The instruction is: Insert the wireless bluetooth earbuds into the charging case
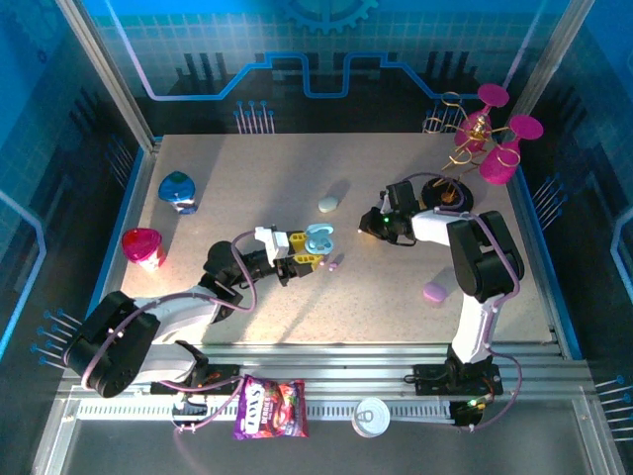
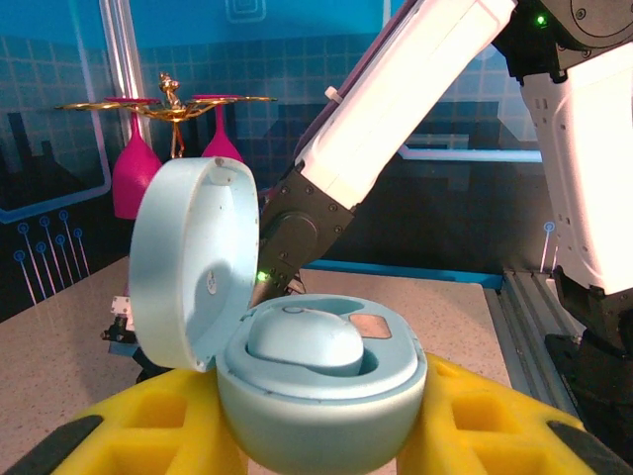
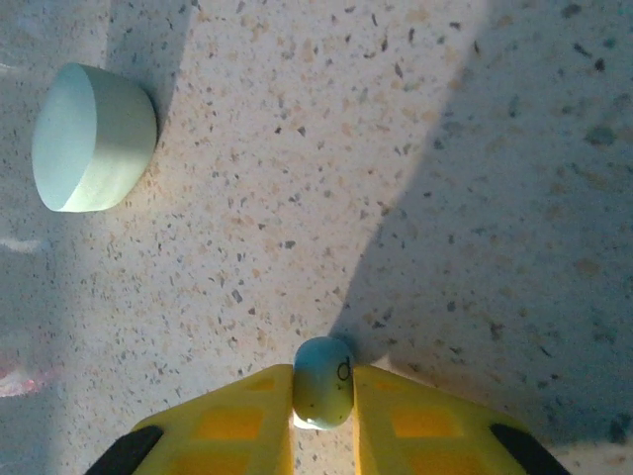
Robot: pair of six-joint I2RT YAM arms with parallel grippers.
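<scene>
My left gripper (image 2: 321, 421) is shut on the light blue charging case (image 2: 321, 396), its yellow fingers (image 2: 129, 426) pressing both sides. The case's lid (image 2: 193, 262) stands open and one light blue earbud (image 2: 302, 341) sits in a socket. From above, the case (image 1: 318, 238) hangs just past the left gripper (image 1: 300, 253). My right gripper (image 3: 323, 396) is low over the table, its jaws closed on a tiny pale blue-green earbud (image 3: 323, 381). From above, the right gripper (image 1: 369, 226) is right of the case. A small purple earbud (image 1: 334, 263) lies on the table below the case.
A closed pale green case (image 3: 94, 137) (image 1: 328, 204) lies beyond the right gripper. A purple case (image 1: 433, 292) sits near the right arm. A gold rack with pink glasses (image 1: 490, 139) stands back right; a blue object (image 1: 178, 190) and a pink one (image 1: 143, 247) are at the left.
</scene>
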